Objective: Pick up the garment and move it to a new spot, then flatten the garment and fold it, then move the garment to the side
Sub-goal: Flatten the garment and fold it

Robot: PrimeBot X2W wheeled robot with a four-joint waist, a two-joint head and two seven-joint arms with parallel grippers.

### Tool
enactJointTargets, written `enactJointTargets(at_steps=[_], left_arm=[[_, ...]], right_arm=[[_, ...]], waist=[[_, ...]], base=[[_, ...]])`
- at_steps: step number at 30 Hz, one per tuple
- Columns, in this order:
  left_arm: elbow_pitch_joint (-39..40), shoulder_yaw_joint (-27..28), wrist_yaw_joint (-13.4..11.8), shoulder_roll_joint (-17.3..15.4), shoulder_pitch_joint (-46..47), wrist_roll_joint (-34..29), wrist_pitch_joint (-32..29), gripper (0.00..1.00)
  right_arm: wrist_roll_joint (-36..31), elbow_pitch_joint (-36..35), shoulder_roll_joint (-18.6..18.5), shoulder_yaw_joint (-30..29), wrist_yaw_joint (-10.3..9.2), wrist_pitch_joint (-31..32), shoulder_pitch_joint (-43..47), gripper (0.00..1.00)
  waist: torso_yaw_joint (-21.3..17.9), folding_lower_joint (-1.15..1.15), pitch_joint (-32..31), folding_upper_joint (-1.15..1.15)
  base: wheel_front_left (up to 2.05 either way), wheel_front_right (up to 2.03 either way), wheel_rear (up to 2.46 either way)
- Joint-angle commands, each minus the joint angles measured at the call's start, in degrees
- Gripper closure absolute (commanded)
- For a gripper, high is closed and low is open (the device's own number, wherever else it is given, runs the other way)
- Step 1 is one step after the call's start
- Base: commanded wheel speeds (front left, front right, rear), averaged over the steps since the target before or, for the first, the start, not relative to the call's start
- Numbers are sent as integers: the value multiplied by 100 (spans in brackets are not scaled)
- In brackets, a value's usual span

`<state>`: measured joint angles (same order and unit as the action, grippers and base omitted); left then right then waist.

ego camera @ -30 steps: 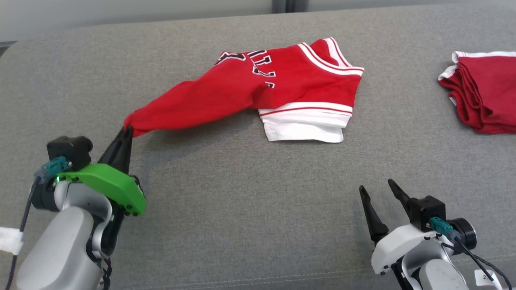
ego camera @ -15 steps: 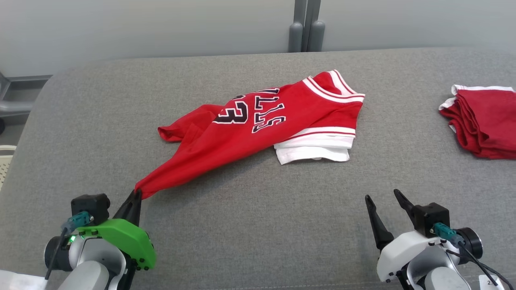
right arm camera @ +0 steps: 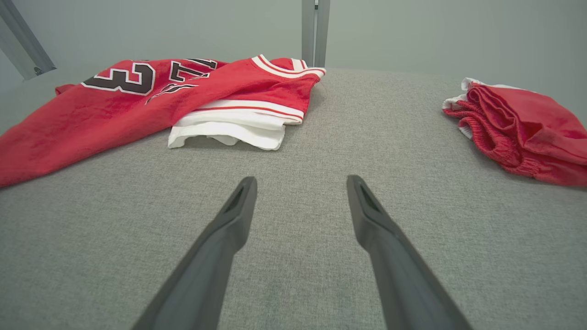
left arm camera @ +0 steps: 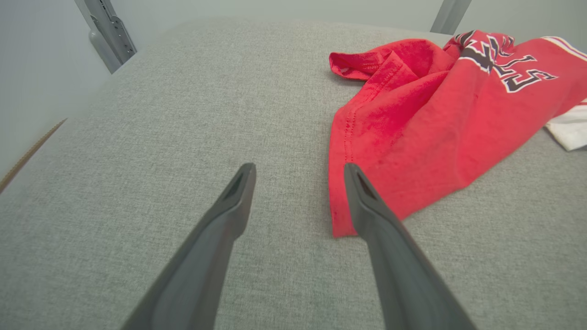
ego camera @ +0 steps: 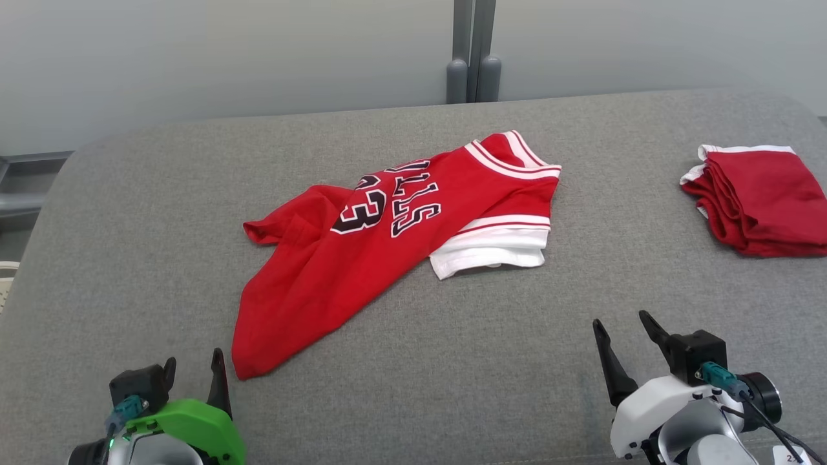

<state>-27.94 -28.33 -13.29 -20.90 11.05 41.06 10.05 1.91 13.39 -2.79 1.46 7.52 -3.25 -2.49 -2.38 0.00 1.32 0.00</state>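
Crumpled red jersey (ego camera: pixel 387 239) with white trim and black 23, lying on grey fabric surface (ego camera: pixel 413 374), near corner just beside the spread, empty left gripper (ego camera: pixel 194 357); right gripper (ego camera: pixel 621 319) likewise spread.

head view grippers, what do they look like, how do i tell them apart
The left gripper has a bright green shell, the right gripper a white one. Both end in two long, tapering dark fingers, and each carries a black box with a teal connector and a dark cable.
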Motion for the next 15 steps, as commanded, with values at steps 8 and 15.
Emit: enactJointTargets(at_steps=[8,15], left_arm=[[316,721,154,416,-506,126,523,0],[1838,2145,721,1310,-1256,-870,513,0]], right_arm=[[35,-13,-12,-13,-7,42,166,0],[28,-1,-12,-77,-7,65,228,0]], waist=[[141,0,-222,0],[350,0,-340,0]], base=[[0,0,0],[0,0,0]])
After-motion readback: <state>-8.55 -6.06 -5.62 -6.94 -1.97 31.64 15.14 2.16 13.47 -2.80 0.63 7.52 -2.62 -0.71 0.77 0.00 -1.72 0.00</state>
